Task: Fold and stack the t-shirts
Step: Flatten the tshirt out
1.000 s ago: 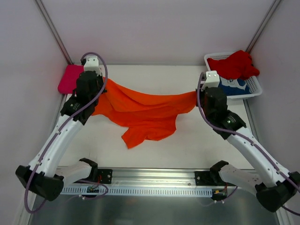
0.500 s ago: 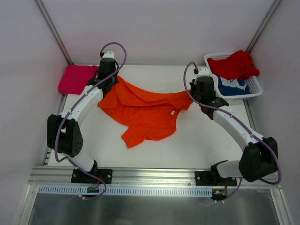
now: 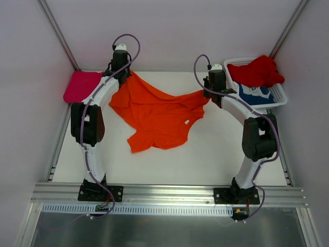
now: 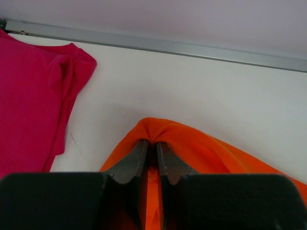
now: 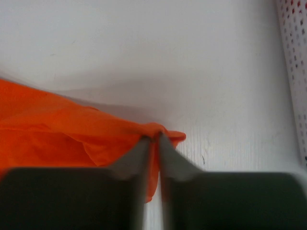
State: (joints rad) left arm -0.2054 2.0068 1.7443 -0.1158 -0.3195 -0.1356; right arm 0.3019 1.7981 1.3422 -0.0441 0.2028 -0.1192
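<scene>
**Two robot arms pinch the far corners of an orange t-shirt on a white desk**

Seen from above, a magenta-pink t-shirt (image 3: 81, 86) lies flat at the far left corner of the desk (image 3: 221, 154), hanging partly over the left edge. It lies apart from the other shirts.

Just to its right, the left arm reaches out to the far edge of the desk. The left pincer (image 3: 125, 76) is pressed together on a bunched corner of the orange t-shirt (image 3: 154, 110). The left wrist view shows the two dark fingers closed on a small hump of orange cloth, with bare desk between that hump and the pink shirt.

The orange t-shirt fills the middle of the far half of the desk. Its far edge runs from one pincer to the other and dips between them. The rest spreads out rumpled toward the desk's centre, one flap pointing at the near left. A small white label (image 3: 188, 122) shows near its right side.

The right arm also reaches to the far side. The right pincer (image 3: 208, 93) is pressed together on the shirt's right corner; in the right wrist view a little tip of orange pokes out past the closed fingers.

At the far right corner stands a white lattice basket (image 3: 281, 99). A red t-shirt (image 3: 257, 71) is heaped in its far part, and a blue t-shirt (image 3: 253, 95) with a white print lies in front of it.
</scene>
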